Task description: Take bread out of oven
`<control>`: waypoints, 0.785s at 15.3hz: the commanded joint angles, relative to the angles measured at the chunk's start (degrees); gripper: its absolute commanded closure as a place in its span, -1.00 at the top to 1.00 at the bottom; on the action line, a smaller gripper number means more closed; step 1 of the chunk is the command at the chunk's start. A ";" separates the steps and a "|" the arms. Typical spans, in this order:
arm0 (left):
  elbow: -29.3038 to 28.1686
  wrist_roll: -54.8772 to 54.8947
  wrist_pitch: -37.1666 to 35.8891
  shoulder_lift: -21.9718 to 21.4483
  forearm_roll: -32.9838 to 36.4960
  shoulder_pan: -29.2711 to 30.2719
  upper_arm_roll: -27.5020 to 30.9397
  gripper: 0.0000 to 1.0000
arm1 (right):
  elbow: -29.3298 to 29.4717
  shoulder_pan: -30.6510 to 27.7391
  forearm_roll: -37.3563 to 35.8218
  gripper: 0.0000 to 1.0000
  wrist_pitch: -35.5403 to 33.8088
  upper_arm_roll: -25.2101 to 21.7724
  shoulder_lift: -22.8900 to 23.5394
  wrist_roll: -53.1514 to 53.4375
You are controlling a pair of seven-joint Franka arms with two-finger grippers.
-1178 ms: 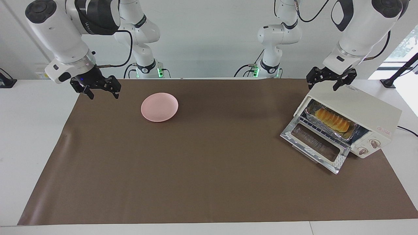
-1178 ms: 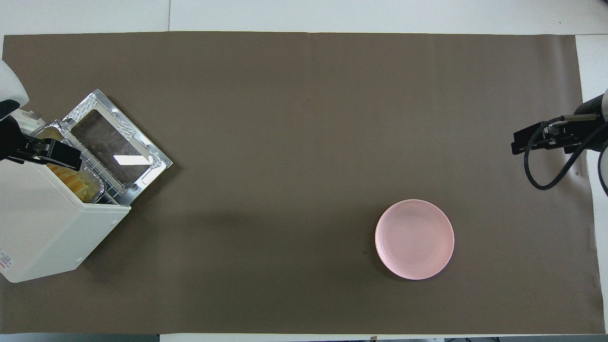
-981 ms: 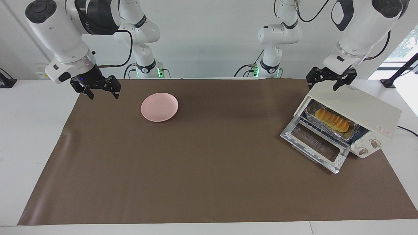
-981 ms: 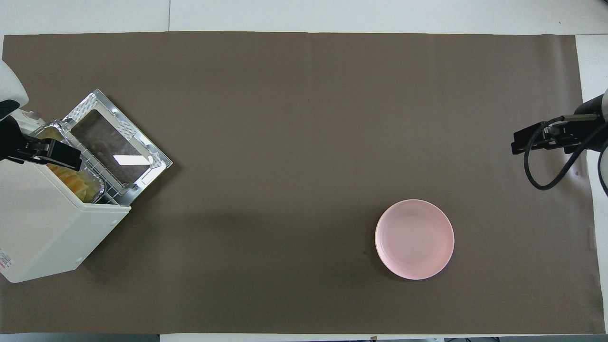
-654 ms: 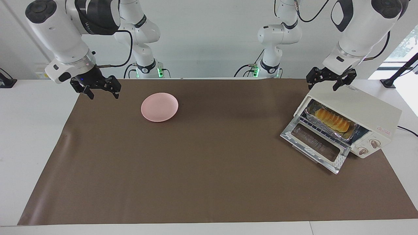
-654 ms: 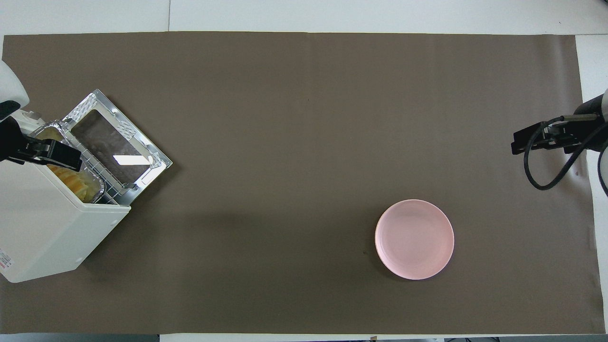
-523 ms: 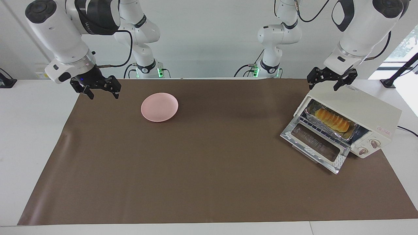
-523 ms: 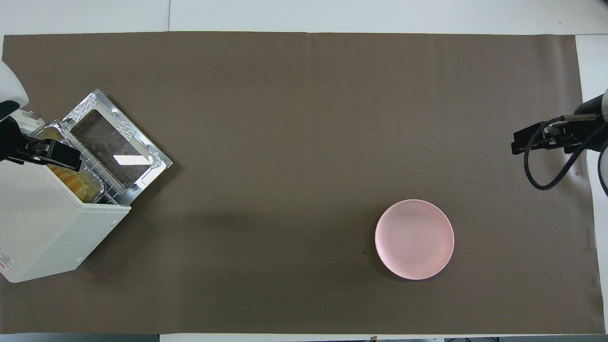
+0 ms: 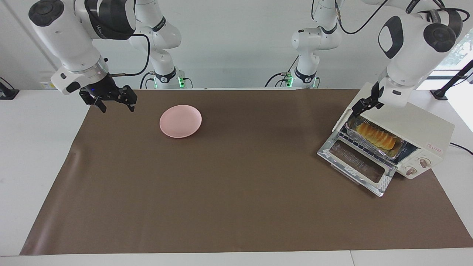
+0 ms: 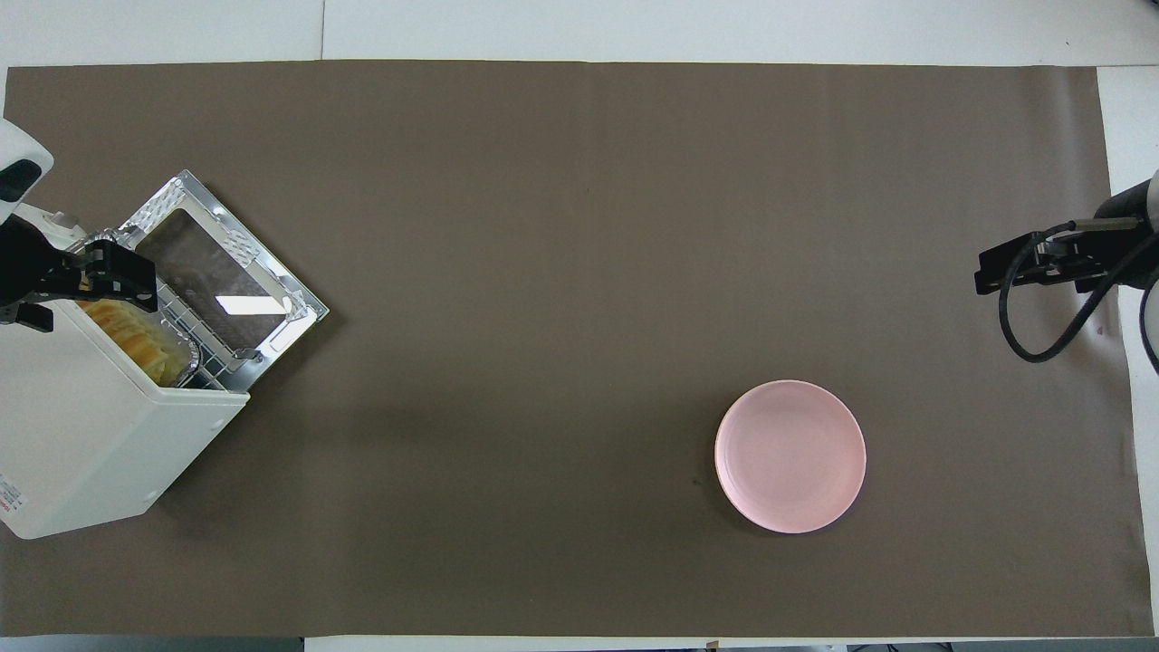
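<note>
The cream-white oven (image 9: 414, 123) stands at the left arm's end of the table, its glass door (image 9: 356, 162) dropped open. The golden ridged bread (image 9: 376, 135) lies in a silver foil tray (image 9: 354, 133) on the rack inside; the overhead view shows the oven (image 10: 81, 435) and part of the bread (image 10: 136, 337). My left gripper (image 9: 364, 107) is open and empty over the oven's top front edge, above the end of the tray nearer to the robots, apart from the bread; it also shows in the overhead view (image 10: 81, 290). My right gripper (image 9: 112, 101) waits open and empty over the right arm's end of the mat.
A pink plate (image 9: 180, 120) sits empty on the brown mat (image 9: 229, 184) toward the right arm's end, near the robots; it also shows in the overhead view (image 10: 790, 455). The oven's two knobs (image 9: 417, 166) face away from the robots.
The left arm's wrist has turned and its gripper has come down from above the oven's top to the top front edge. The right arm, bread, oven and plate have not moved.
</note>
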 commanded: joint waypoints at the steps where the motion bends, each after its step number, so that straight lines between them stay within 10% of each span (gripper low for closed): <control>1: 2.28 -15.24 5.39 6.22 4.34 -2.20 -0.13 1.00 | -0.78 -0.58 -0.84 1.00 -0.47 0.54 -0.99 -1.35; 12: -5.46 -25.47 16.40 10.26 17.18 -3.16 0.04 1.00 | -0.78 -0.58 -0.84 1.00 -0.47 0.54 -0.99 -1.35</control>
